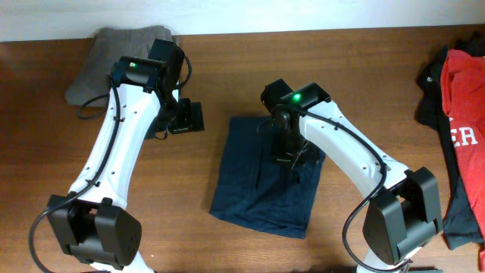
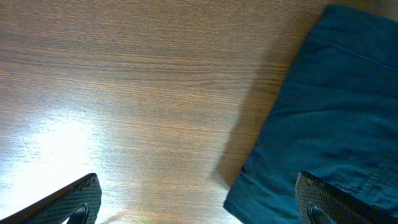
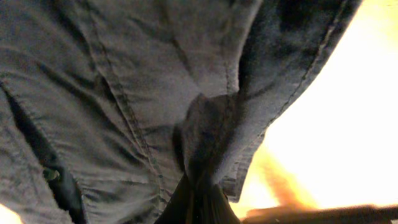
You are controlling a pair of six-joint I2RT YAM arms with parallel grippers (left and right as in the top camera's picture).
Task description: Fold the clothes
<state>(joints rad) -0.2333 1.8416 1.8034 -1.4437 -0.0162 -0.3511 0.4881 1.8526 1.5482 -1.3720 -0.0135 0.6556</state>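
Note:
The navy-blue shorts lie on the table's middle, partly folded, and also show at the right of the left wrist view. My right gripper is low over their upper right part and is shut on a pinched fold of the shorts, which fill the right wrist view with seams showing. My left gripper is open and empty, just left of the shorts' upper left edge; its right finger hangs short of the cloth's edge. In the overhead view the left gripper hovers over bare wood.
Grey shorts lie bunched at the back left behind the left arm. A red shirt on black garments lies at the right edge. The wooden table shows between them.

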